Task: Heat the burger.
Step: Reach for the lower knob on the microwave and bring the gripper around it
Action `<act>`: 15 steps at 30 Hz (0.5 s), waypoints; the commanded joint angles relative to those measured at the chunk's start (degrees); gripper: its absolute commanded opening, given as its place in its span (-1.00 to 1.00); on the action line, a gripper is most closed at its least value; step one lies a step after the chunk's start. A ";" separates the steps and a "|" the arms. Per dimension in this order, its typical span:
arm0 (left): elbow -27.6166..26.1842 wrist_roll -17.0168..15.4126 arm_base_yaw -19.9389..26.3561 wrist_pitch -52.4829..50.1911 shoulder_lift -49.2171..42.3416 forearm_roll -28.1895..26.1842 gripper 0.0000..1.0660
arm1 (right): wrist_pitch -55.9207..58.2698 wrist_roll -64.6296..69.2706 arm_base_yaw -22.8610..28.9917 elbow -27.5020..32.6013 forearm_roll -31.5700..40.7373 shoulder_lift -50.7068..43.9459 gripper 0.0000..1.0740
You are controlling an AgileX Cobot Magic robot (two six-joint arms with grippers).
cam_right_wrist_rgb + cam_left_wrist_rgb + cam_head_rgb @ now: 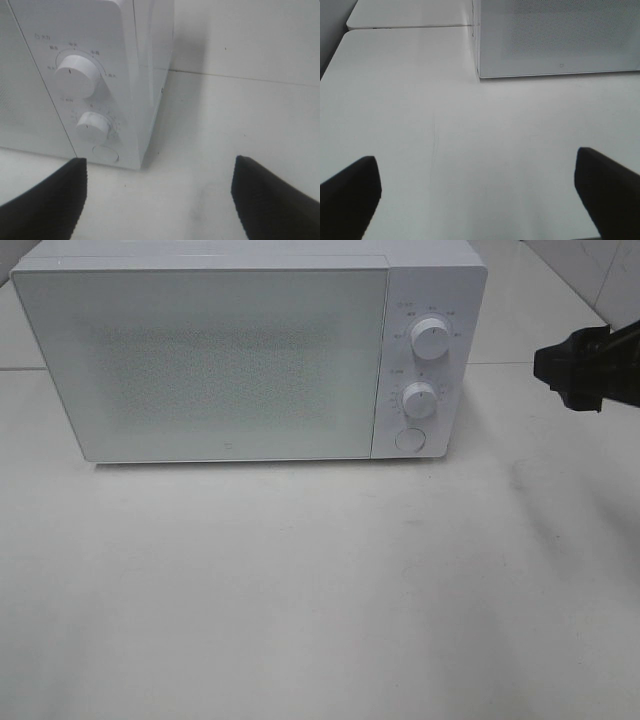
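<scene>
The right tool (158, 170) hangs with jaws spread and empty, near the microwave's (230, 360) control panel. The left tool (475, 160) is likewise wide open over the surface (300, 590). No burger shows in any view. The door (200, 360) is shut and clouded, so it may sit inside, though I cannot tell. A careless reach could turn the wrong knob (430, 340), or start the oven empty.

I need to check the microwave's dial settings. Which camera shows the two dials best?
The right wrist view: the upper dial and lower dial appear close, pointer marks visible. The high view shows both face-on but small. The left wrist view shows only part of the microwave's door, no dials.
</scene>
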 commanded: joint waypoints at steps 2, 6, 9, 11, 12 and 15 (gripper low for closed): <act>0.17 -0.06 0.23 -0.52 -1.38 -0.34 0.98 | -9.17 -5.10 1.49 -0.46 2.86 3.90 0.42; 0.17 -0.06 0.23 -0.52 -1.38 -0.34 0.98 | -15.64 -15.24 5.90 -0.46 13.24 8.08 0.42; 0.17 -0.06 0.23 -0.52 -1.38 -0.34 0.98 | -20.34 -21.66 8.94 -0.23 20.51 10.37 0.42; 0.17 -0.06 0.23 -0.52 -1.38 -0.34 0.98 | -22.80 -23.61 10.14 0.23 22.98 10.94 0.42; 0.17 -0.06 0.23 -0.52 -1.38 -0.34 0.98 | -27.96 -26.36 12.55 1.32 27.44 11.92 0.42; 0.17 -0.06 0.23 -0.52 -1.38 -0.34 0.98 | -33.12 -28.42 15.47 2.69 31.86 12.72 0.42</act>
